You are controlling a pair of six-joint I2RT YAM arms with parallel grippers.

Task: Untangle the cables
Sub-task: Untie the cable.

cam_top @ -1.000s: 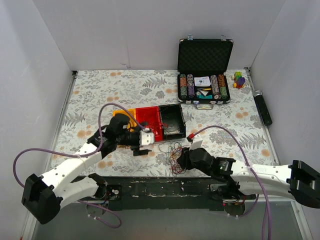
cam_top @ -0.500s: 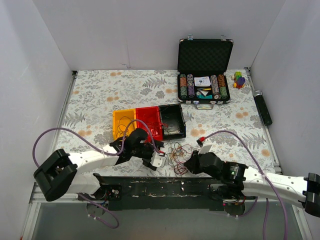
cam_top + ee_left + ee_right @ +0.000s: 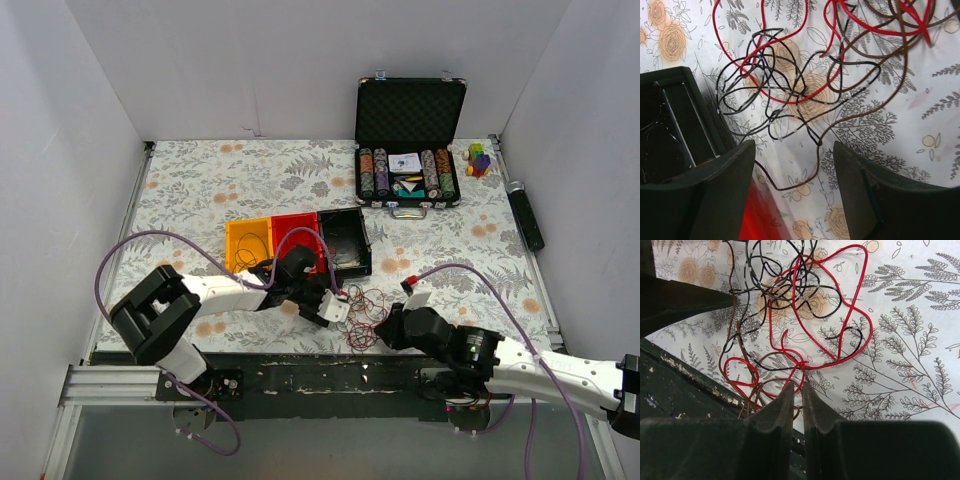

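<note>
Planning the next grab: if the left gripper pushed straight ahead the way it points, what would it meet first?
Probably the thin brown wire looping between the left gripper's open fingers, then the tangle's black strands; depth is unclear.

White arm links, black joints, purple wiring

Three bins, one case — one tangle of cables.
</note>
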